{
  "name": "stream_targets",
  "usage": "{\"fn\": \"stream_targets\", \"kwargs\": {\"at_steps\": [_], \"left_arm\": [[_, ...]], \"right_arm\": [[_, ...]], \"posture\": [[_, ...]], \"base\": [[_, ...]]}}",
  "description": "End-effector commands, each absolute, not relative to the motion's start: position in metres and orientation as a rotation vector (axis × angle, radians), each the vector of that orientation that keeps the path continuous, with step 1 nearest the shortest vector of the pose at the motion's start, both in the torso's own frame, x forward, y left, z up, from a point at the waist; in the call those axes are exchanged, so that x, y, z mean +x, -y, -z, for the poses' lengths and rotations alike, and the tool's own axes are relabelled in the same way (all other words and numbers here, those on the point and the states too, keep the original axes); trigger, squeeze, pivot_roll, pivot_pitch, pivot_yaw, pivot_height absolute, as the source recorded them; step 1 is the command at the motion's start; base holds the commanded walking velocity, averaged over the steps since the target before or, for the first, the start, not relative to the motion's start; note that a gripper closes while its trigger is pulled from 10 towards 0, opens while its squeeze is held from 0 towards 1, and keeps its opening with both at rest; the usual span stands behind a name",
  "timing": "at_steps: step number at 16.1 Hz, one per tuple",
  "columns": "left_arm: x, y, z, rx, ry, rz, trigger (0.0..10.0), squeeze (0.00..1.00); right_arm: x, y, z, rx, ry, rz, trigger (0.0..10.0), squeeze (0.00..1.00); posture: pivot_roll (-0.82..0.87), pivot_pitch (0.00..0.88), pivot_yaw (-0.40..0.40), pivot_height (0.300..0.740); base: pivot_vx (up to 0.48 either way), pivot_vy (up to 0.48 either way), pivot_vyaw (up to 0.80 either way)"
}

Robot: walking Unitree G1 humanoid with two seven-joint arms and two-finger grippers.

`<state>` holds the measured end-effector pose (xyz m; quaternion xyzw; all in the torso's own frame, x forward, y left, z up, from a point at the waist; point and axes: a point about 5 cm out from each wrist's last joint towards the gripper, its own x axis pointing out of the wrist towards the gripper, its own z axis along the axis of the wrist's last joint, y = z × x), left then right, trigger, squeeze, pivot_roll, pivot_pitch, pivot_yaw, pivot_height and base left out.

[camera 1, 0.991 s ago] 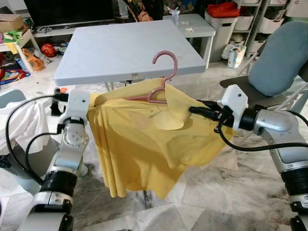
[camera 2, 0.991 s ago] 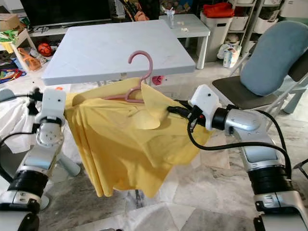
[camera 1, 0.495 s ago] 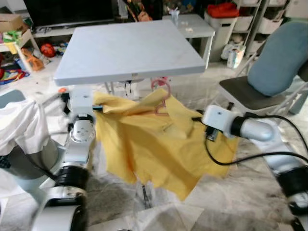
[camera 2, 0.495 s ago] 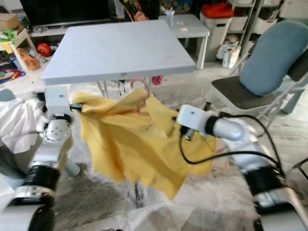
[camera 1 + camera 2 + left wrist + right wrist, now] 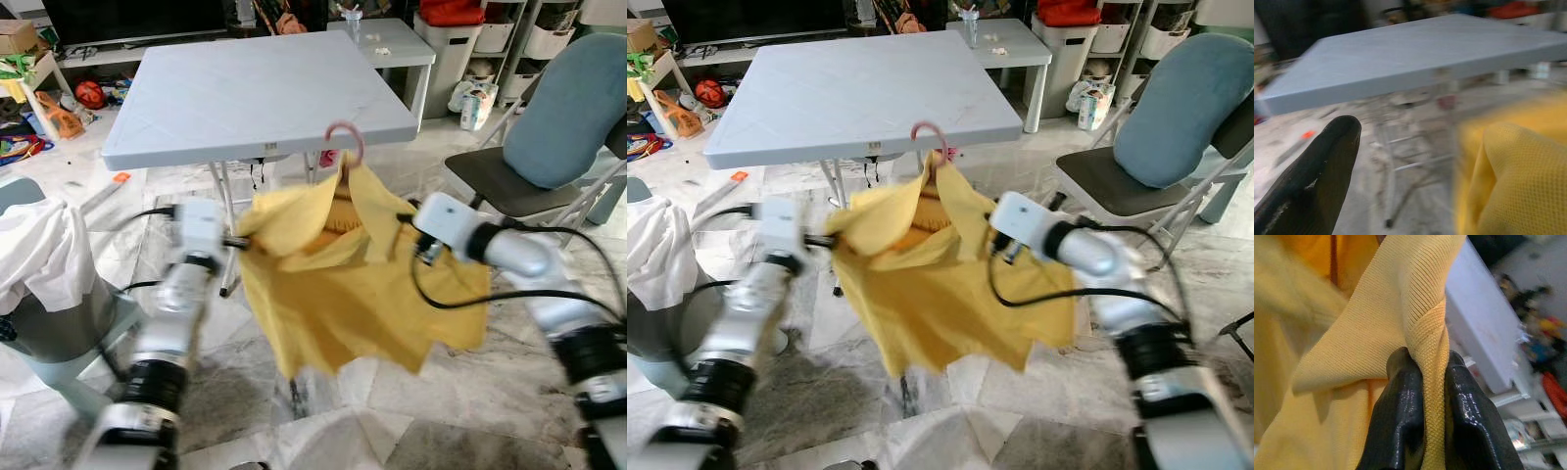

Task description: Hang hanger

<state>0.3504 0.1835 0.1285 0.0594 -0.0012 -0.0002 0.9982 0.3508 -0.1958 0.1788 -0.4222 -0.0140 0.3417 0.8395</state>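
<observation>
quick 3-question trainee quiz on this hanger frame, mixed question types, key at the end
1. True or false: the right gripper is shut on a fold of the yellow shirt.
2. The pink hanger hook shows: A) in front of the near edge of the grey table, B) on the blue chair, C) on the floor.
3. Fill in: the shirt corner nearest the table's left side is held up by the ___ gripper.

Key: 1 true; 2 A; 3 left.
</observation>
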Motion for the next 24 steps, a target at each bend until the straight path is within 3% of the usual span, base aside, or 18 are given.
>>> {"fn": "stream_targets", "kwargs": {"at_steps": [1, 4, 8, 14, 17, 24], "left_arm": [[0.354, -0.199, -0.141, 0.092, 0.034, -0.08, 10.0, 0.0], [0.355, -0.217, -0.149, 0.035, 0.044, -0.164, 10.0, 0.0], [0.352, -0.232, -0.13, -0.04, -0.077, -0.231, 10.0, 0.0], [0.353, -0.217, -0.107, -0.174, -0.227, -0.166, 10.0, 0.0], [0.352, -0.207, -0.1, -0.297, -0.281, -0.108, 10.0, 0.0], [0.35, -0.187, -0.102, -0.308, -0.269, 0.026, 10.0, 0.0]], "right_arm": [[0.349, 0.207, -0.19, -0.899, 0.054, -0.755, 10.0, 0.0], [0.338, 0.231, -0.192, -0.899, 0.004, -0.836, 10.0, 0.0], [0.329, 0.258, -0.214, -0.732, -0.014, -0.887, 10.0, 0.0], [0.314, 0.26, -0.283, -0.433, 0.159, -1.06, 10.0, 0.0], [0.295, 0.251, -0.292, -0.321, 0.135, -1.264, 10.0, 0.0], [0.284, 0.238, -0.316, -0.12, 0.185, -1.408, 10.0, 0.0]], "posture": [[-0.13, 0.0, 0.025, 0.74], [-0.14, 0.0, 0.032, 0.74], [-0.15, 0.0, 0.044, 0.74], [-0.17, 0.0, 0.059, 0.74], [-0.16, 0.0, 0.059, 0.74], [-0.16, 0.0, 0.055, 0.74]], "base": [[0.0, 0.0, 0.0], [0.0, 0.0, 0.0], [0.0, 0.0, 0.0], [0.0, 0.0, 0.0], [0.0, 0.0, 0.0], [0.0, 0.0, 0.0]]}}
